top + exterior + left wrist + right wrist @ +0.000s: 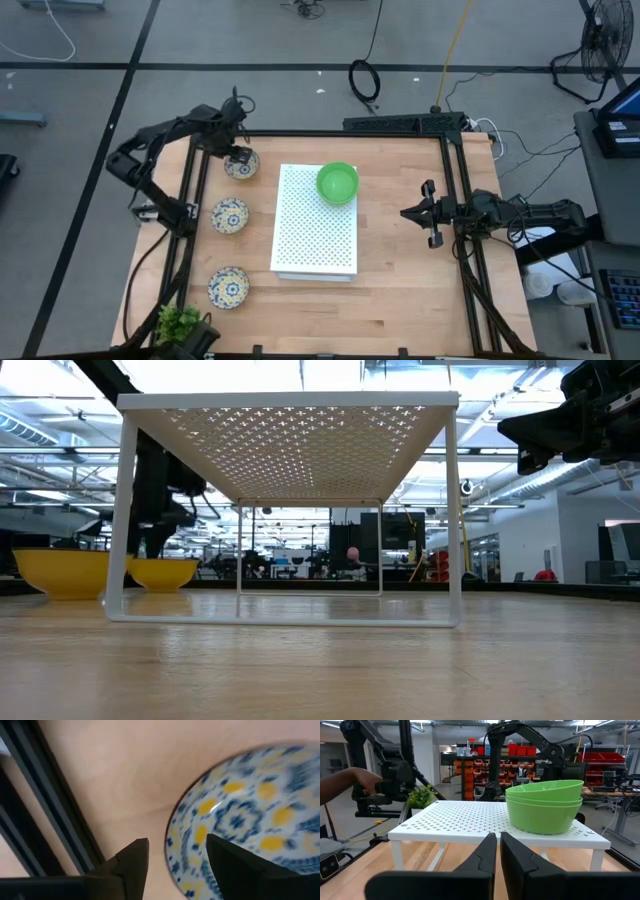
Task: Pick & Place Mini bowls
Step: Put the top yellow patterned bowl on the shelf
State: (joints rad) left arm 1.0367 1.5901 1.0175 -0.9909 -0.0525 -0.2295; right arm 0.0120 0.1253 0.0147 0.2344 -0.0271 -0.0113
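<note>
Three cream mini bowls with a blue-and-yellow pattern stand in a row along the table's left side: far (241, 166), middle (230, 215), near (228, 288). Green mini bowls (338, 183) sit stacked on the far end of the white perforated board (315, 235). My left gripper (238, 153) points down over the far patterned bowl (250, 815). It is open, with one finger (131, 862) outside the rim and the other (235, 865) over the bowl's inside. My right gripper (432, 213) waits shut and level at the table's right side, holding nothing.
A small leafy plant (178, 322) stands at the near left corner. Black frame rails (45, 810) run close beside the far bowl. A person's hand (350, 782) shows beyond the table. Bare wood (400, 270) lies between the board and the right arm.
</note>
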